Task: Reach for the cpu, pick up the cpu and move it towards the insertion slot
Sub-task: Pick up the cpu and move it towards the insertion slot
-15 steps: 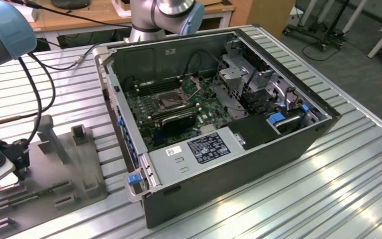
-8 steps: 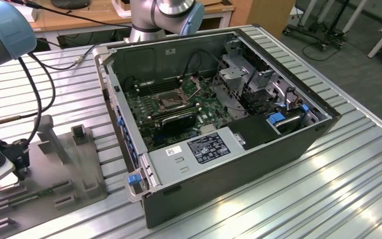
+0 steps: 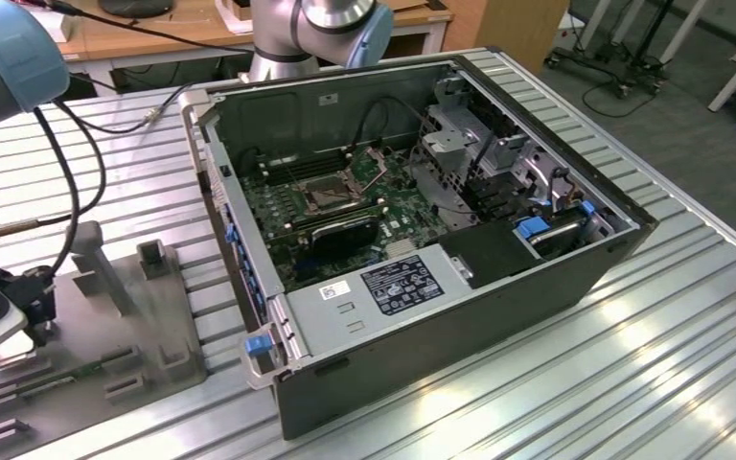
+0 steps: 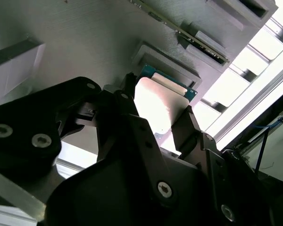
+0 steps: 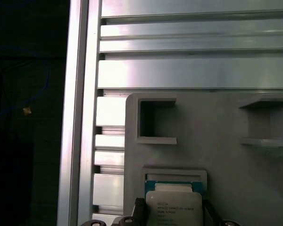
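The small flat silvery square cpu (image 5: 173, 209) sits between the black gripper's (image 4: 158, 100) two fingers (image 4: 188, 126), which pinch its sides, by the grey plastic block (image 5: 217, 155).

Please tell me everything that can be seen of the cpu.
The cpu is a small flat square chip with a pale silvery metal face and a thin blue-green rim, seen in both wrist views. It appears to lie flat in a shallow framed recess of the grey fixture block. The gripper straddles it on two opposite sides; whether it already grips the chip cannot be told.
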`<action>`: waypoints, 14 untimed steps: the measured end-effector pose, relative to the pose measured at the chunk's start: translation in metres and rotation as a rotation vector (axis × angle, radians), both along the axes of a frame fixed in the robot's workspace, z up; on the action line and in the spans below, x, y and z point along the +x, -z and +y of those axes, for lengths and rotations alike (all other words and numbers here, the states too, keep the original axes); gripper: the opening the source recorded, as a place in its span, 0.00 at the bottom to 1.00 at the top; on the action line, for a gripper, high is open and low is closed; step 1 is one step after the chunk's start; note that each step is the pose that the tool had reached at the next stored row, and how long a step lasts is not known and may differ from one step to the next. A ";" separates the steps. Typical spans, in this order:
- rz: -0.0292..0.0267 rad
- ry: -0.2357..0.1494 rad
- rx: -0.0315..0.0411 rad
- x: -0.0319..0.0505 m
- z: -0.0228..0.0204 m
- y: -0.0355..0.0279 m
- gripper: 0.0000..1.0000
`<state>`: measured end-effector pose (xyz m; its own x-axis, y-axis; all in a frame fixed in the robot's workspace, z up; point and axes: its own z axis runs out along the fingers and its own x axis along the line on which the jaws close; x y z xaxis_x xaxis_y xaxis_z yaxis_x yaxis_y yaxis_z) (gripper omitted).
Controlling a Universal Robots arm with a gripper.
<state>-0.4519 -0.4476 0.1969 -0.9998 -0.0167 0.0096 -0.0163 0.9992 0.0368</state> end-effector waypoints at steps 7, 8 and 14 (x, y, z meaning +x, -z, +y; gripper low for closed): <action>0.0000 0.000 0.0001 0.0000 0.0000 -0.0093 0.55; -0.0002 0.000 0.0002 0.0000 0.0000 -0.0096 0.55; -0.0001 0.000 0.0001 0.0000 0.0000 -0.0099 0.55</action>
